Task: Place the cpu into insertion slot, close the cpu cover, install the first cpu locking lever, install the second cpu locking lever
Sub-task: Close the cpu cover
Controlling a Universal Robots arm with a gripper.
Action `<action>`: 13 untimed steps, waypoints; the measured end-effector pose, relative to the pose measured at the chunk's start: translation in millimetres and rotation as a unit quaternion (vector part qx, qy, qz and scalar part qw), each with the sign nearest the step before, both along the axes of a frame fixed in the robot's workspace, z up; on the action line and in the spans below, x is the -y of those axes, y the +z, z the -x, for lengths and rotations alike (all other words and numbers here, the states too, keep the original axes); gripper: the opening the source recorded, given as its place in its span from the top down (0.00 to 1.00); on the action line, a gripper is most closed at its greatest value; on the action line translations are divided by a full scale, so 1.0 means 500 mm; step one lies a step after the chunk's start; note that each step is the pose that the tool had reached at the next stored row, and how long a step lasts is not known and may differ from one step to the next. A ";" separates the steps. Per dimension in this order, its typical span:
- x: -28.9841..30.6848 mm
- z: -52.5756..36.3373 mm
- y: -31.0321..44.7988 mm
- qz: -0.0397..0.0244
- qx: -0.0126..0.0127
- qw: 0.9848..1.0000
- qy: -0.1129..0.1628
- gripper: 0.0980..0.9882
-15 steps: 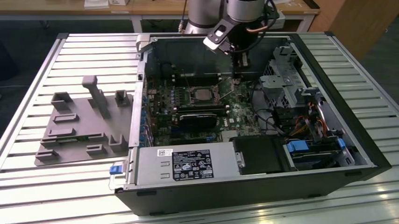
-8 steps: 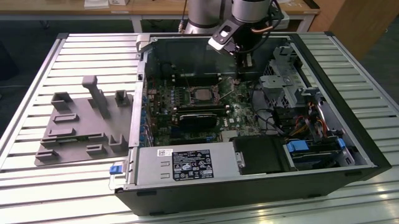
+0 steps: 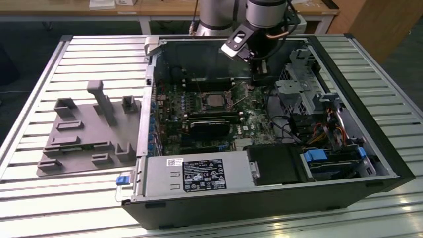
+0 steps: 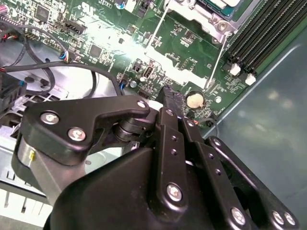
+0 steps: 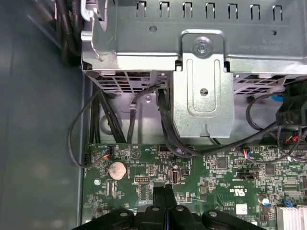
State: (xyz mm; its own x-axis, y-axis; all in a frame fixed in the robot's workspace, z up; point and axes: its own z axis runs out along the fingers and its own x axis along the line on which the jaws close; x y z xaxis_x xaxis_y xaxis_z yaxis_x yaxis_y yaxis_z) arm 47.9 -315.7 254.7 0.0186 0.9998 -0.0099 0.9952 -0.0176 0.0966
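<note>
In the exterior view the open computer case (image 3: 370,148) lies on a slatted table. The insertion slot (image 3: 215,99) sits on the green board, and a pale grey square, the cpu, lies in it. I cannot tell how the cpu cover stands. My gripper (image 3: 256,79) hangs inside the case, to the exterior view's right of the slot. Its black fingertips (image 4: 169,98) are pressed together with nothing between them, just above the board beside a coin battery (image 4: 194,99). Two thin silver lever rods (image 4: 216,57) run from the socket corner (image 4: 218,14) towards the fingertips (image 5: 160,192).
A grey fixture plate (image 3: 86,134) lies on the table at the exterior view's left. Inside the case are a black block (image 3: 211,126), a power supply (image 3: 195,176), a metal drive cage (image 5: 204,91) and black cables (image 5: 168,134). Memory slots (image 4: 259,38) flank the socket.
</note>
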 end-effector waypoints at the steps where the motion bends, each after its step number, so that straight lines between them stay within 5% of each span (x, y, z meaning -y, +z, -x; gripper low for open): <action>1: 0.000 0.000 -0.003 0.000 0.000 1.000 0.000 0.99; 13: 0.000 -0.003 -0.036 0.001 -0.002 1.000 0.000 0.99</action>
